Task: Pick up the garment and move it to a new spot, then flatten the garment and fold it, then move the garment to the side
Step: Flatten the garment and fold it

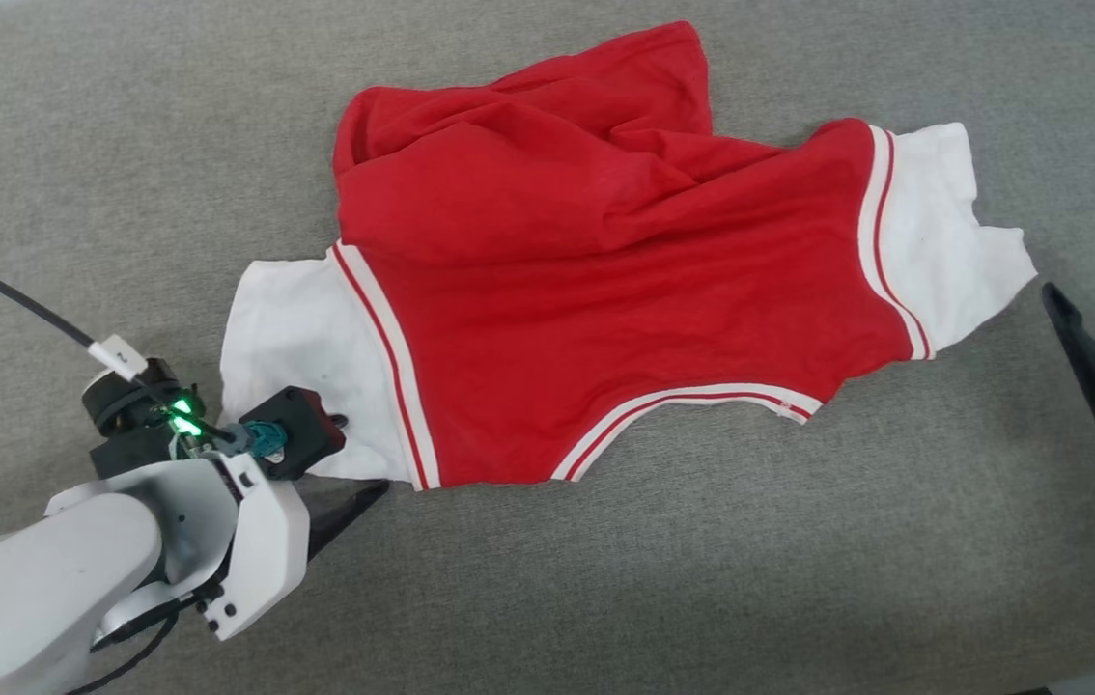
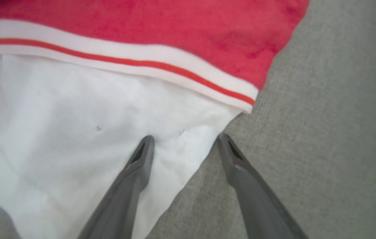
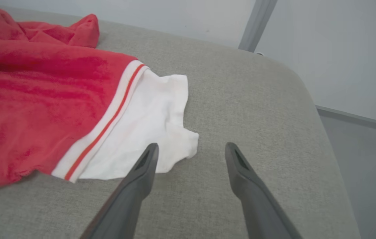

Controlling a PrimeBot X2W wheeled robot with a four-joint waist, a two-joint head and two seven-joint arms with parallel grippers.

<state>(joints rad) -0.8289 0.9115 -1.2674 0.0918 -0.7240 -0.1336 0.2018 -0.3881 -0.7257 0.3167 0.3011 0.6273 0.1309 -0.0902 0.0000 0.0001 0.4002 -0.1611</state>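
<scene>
Head view: we saw one garment (image 1: 605,290) lying rumpled on the grey surface (image 1: 605,579). Our left gripper (image 1: 362,454) stood wide open at one white sleeve (image 1: 296,328); our right gripper (image 1: 1088,275) stood open just beside the other. Left wrist view: one finger (image 2: 131,186) was over the sleeve, one over bare surface. Right wrist view: the fingers (image 3: 135,192) held nothing, and the sleeve lay well apart from the surface's round corner (image 3: 290,76). We feared thin cloth could slip out, or the right gripper could shut on nothing. We counted one garment, two sleeves, two grippers.
</scene>
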